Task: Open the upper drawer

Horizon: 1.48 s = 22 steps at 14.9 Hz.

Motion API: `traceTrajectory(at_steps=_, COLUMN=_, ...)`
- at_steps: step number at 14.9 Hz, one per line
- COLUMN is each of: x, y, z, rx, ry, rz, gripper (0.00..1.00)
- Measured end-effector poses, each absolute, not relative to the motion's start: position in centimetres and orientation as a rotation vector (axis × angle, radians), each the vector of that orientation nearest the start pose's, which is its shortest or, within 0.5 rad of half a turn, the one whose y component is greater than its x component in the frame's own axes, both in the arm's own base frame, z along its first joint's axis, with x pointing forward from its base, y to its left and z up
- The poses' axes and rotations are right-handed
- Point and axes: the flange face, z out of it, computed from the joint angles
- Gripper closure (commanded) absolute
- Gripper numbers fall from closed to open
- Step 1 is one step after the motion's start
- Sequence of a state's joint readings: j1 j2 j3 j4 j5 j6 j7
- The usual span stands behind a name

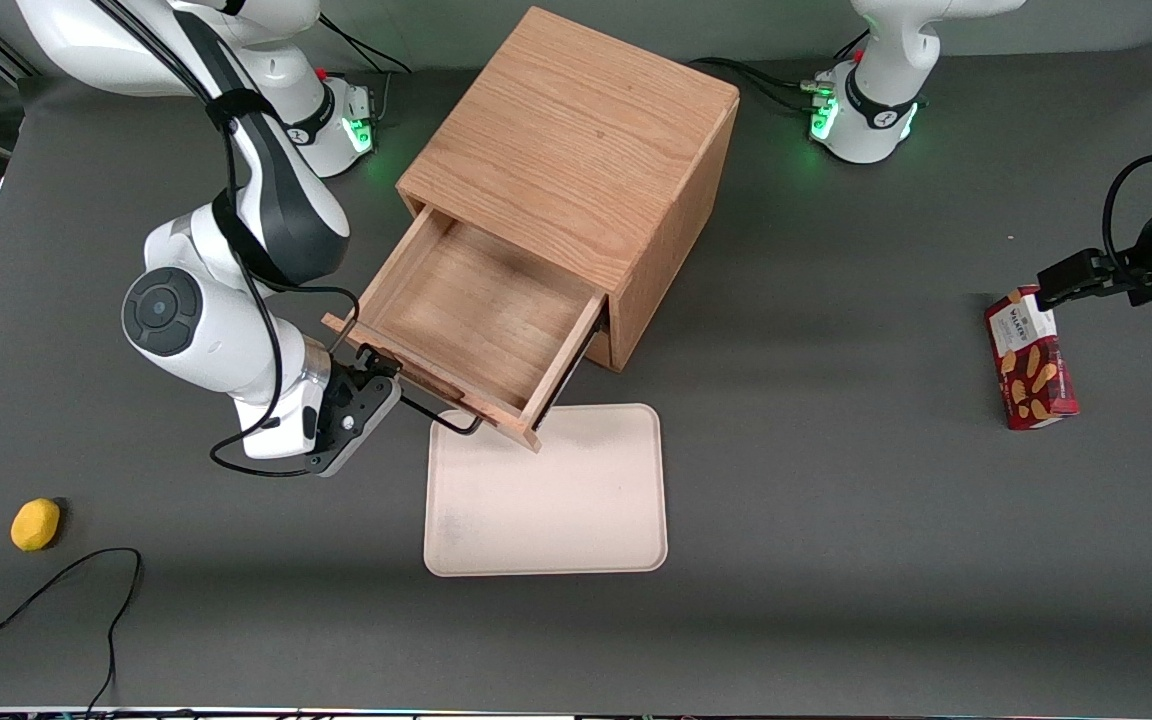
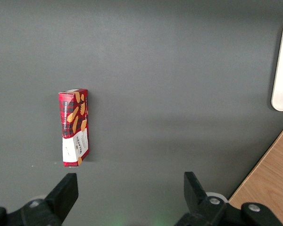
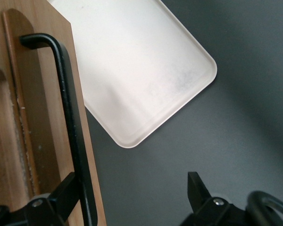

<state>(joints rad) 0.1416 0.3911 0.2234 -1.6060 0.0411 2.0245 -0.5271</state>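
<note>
The gripper, fingers apart, sits at the pulled-out upper drawer's handle, left-centre on dark grey table.

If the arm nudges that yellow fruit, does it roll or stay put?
The lemon is rounded and slightly oval, so it would probably roll, wobbling rather than tracking straight. It looks small and likely light. It lies free on the table, far from the end effector, whose open fingers straddle the drawer handle.

Bright even light, soft shadows, sharp
</note>
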Motion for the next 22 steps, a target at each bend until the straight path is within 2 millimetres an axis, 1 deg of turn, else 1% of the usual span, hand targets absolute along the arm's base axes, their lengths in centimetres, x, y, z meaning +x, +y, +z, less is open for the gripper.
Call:
traceTrajectory(at_steps=2, x=63.4, y=22.5, z=41.7, rx=-2.75, ry=-1.256, rz=-0.087, gripper=0.0)
traceTrajectory(at_steps=4, x=64.0, y=22.4, z=43.2, rx=-2.756, ry=-1.25, rz=-0.135, gripper=0.0)
traceTrajectory(at_steps=5, x=64.4, y=21.7, z=44.4, rx=-2.769, ry=-1.236, rz=-0.169, gripper=0.0)
traceTrajectory(at_steps=6, x=65.0, y=20.2, z=45.9, rx=-2.798, ry=-1.208, rz=-0.208, gripper=0.0)
traceTrajectory(at_steps=7, x=65.5, y=17.9, z=47.5, rx=-2.835, ry=-1.165, rz=-0.249, gripper=0.0)
traceTrajectory(at_steps=9, x=66.5, y=12.4, z=50.9, rx=-2.901, ry=-1.03, rz=-0.339, gripper=0.0)
traceTrajectory(at_steps=10, x=66.7, y=9.9, z=52.9, rx=-2.916, ry=-0.962, rz=-0.388, gripper=0.0)
traceTrajectory(at_steps=11, x=66.6, y=8.0, z=54.6, rx=-2.93, ry=-0.914, rz=-0.405, gripper=0.0)
traceTrajectory(at_steps=13, x=65.4, y=5.1, z=56.7, rx=-2.963, ry=-0.801, rz=-0.346, gripper=0.0)
traceTrajectory(at_steps=14, x=64.7, y=3.8, z=57.2, rx=-2.987, ry=-0.698, rz=-0.294, gripper=0.0)
traceTrajectory(at_steps=16, x=63.3, y=2.0, z=58.0, rx=-3.025, ry=-0.468, rz=-0.188, gripper=0.0)
traceTrajectory(at_steps=19, x=61.5, y=1.0, z=58.8, rx=-3.104, ry=-0.074, rz=-0.05, gripper=0.0)
traceTrajectory(at_steps=20, x=61.2, y=0.8, z=59.1, rx=-3.127, ry=-0.003, rz=-0.038, gripper=0.0)
traceTrajectory(at_steps=22, x=61.0, y=0.6, z=59.2, rx=-3.147, ry=0.044, rz=-0.031, gripper=0.0)
